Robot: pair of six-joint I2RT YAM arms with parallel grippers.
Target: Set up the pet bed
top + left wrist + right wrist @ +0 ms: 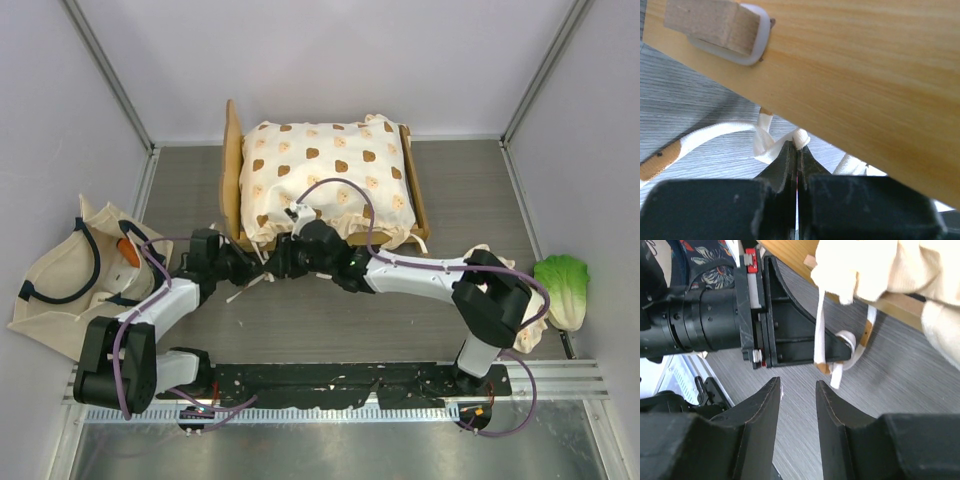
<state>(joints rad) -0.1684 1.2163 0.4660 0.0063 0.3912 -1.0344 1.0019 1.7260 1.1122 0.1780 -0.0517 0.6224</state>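
Looking from above, I see the pet bed (232, 165) standing at the far middle of the table, with the bear-print cushion (330, 180) already lying on it and filling the frame from the headboard to the foot end. I therefore judge the main part of the set-up as done. What seems left is the fastening of the cushion. A white tie cord (715, 134) with a brown tip hangs loose under a wooden board (850, 75) of the pet bed, at the corner by the headboard on the side facing the arm bases. I cannot tell from the pictures if any knot is finished there. The left gripper (797, 150) is at this same corner, just below the board, and its fingers are clenched tight on a loop of the cord. The right gripper (797, 387) is just beside it, also at the near side of the pet bed. Its fingers are parted with nothing between them, so it grasps nothing. Any ties on the far side of the pet bed are hidden by the cushion, so I cannot say how they are. A tote bag (60, 285) lies well to the left of the pet bed and a lettuce toy (562, 285) well to the right. I think neither plays a part in this step.
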